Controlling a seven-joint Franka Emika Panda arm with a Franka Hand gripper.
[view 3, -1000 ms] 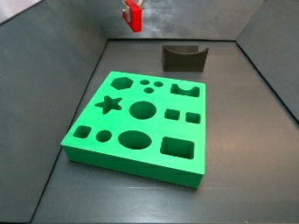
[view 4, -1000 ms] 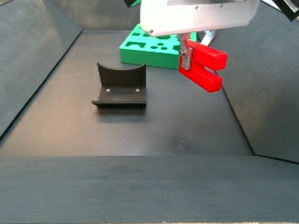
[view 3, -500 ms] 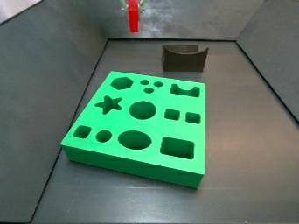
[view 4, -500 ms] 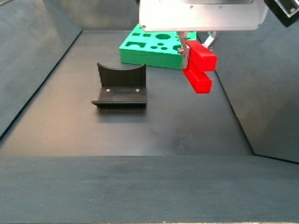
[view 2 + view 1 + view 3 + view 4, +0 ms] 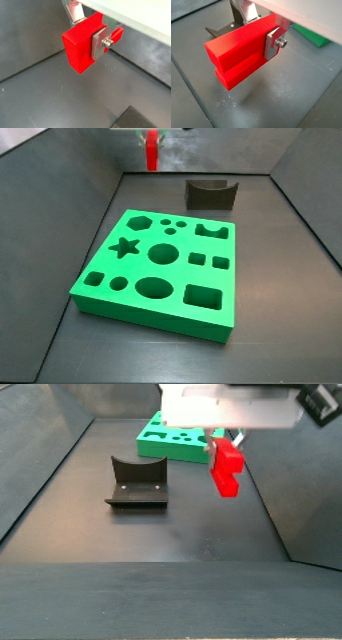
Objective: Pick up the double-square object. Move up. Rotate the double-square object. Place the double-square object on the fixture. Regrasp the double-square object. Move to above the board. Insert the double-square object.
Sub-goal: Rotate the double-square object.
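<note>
In a wrist view the gripper (image 5: 261, 30) holds the double-square object (image 5: 240, 52) between its silver fingers (image 5: 273, 41), clamped on the block's upper end, with a corner of the green board (image 5: 312, 36) beyond it and bare dark floor below. In a wrist view the same red block (image 5: 83, 46) hangs clear of the floor, one finger plate (image 5: 98, 44) pressed flat to its side. In a side view the block (image 5: 151, 149) sits high at the back wall, well apart from the fixture (image 5: 209, 194) and the board (image 5: 160, 267). In a side view it (image 5: 226, 467) hangs on end beside the fixture (image 5: 136, 483), not over it. The rotation in the air looks to be the step in hand; next the block must travel over the fixture's notch and come down.
</note>
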